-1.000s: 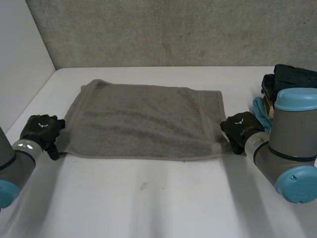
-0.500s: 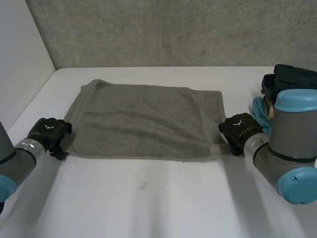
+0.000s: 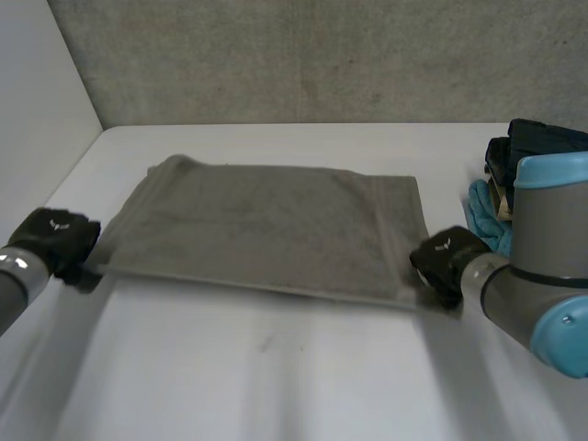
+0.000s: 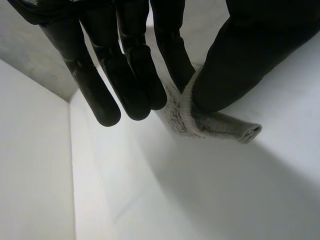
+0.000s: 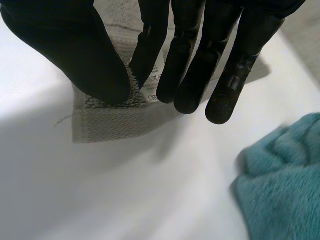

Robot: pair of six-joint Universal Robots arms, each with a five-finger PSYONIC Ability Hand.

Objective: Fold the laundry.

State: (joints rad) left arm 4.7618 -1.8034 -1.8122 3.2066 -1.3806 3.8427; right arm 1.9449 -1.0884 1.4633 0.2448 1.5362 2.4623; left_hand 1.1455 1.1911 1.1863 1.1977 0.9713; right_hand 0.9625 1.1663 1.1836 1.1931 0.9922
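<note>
The white table (image 3: 276, 367) carries your grey towel (image 3: 266, 225), spread across its middle with the near edge drawn taut between both hands. Your left hand (image 3: 57, 241) pinches the near left corner between thumb and one finger, the other fingers straight. Your right hand (image 3: 443, 262) pinches the near right corner likewise, beside the label (image 5: 152, 90). Dark folded items (image 3: 542, 147) and a teal cloth (image 3: 484, 211) lie at the right, near that hand.
</note>
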